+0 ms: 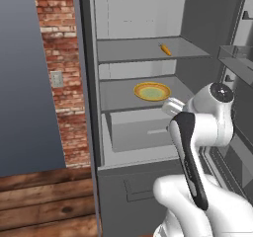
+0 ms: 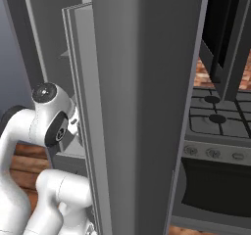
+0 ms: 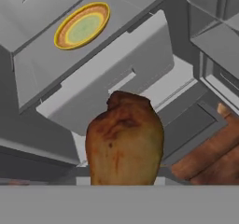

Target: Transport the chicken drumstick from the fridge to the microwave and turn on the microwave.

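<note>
Close up, lumpy brown chicken drumstick point(image 3: 124, 141) grasped in fingers, round yellow plate point(image 3: 82, 24) behind.

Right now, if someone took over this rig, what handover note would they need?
Gripper: fingertips hidden behind the drumstick, which sits close against the hand camera, apparently held.
Fridge: door open; yellow plate bare on the middle shelf, small orange item on the shelf above.
Done: drumstick off the plate and out in front of the drawer.
Left: carry it to the microwave, above the stove to the right, put it in, turn it on.
</note>
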Controlling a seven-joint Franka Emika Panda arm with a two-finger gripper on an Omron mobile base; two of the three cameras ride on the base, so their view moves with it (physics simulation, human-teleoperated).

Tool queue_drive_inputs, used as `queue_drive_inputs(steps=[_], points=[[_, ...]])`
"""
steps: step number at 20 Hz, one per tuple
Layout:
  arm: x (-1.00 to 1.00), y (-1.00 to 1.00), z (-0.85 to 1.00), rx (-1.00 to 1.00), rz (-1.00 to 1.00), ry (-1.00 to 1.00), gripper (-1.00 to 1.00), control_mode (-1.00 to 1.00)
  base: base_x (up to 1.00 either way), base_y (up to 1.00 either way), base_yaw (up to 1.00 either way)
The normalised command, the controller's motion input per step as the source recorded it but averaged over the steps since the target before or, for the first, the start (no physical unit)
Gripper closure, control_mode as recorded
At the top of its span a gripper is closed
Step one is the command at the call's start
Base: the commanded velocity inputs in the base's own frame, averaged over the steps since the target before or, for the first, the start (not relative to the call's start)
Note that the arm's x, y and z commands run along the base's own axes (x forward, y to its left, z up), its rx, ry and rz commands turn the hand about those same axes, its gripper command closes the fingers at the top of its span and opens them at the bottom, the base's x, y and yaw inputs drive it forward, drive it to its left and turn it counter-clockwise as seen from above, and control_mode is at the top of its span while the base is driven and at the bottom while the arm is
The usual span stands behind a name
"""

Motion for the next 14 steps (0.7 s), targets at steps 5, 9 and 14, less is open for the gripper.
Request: queue_drive_inputs(steps=[5, 9, 14], points=[[-0.56, -0.09, -0.38, 0.00, 0.00, 0.00, 1.00, -1.00, 0.00, 0.00, 0.00], [-0.29, 0.00, -0.06, 0.00, 0.00, 0.00, 1.00, -1.00, 0.00, 0.00, 0.00], [-0.21, 0.00, -0.11, 0.00, 0.00, -0.01, 1.00, -1.00, 0.00, 0.00, 0.00]])
